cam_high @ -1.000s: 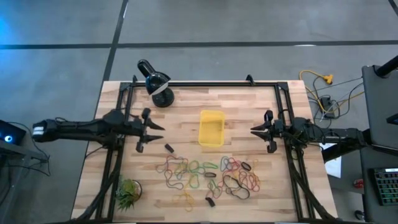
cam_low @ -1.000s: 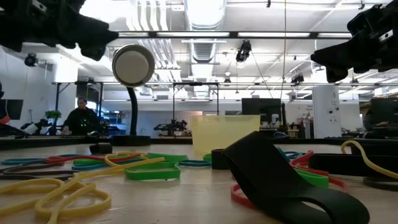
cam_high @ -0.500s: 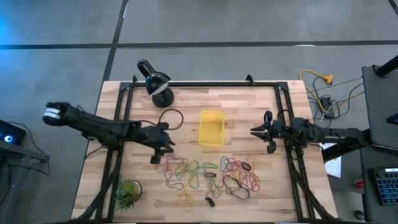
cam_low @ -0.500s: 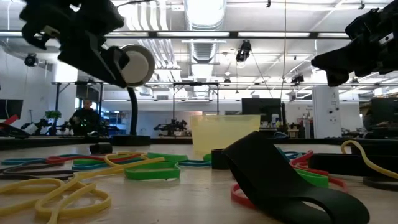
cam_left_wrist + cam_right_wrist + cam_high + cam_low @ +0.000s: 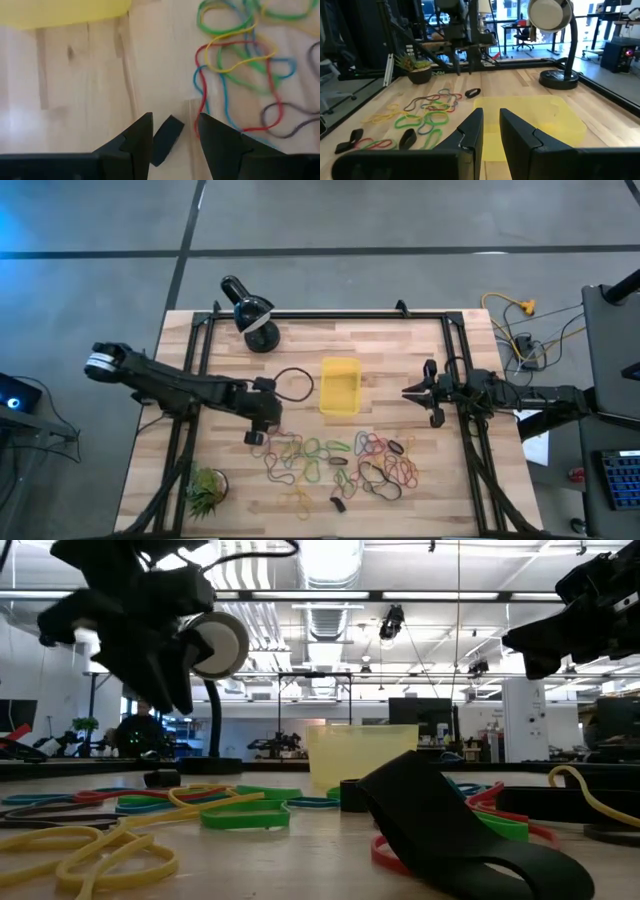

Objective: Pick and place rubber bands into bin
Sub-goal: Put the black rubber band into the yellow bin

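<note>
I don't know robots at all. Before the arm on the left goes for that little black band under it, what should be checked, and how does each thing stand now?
1. Left end effector fingers apart: ok, open.
2. Black band lined up: ok, in the left wrist view it lies between the two fingers, off to one side of the tangle.
3. Only one band in the way: ok, the red band runs close beside one finger but not between them.
4. Height above the wood: not yet down, the left fingers are still well above it.
5. Bin free to receive: ok, upright on the table; no band shows in it from above.
6. Right end effector out of the way: ok, it hangs at the table's right side, beyond the bin.
</note>
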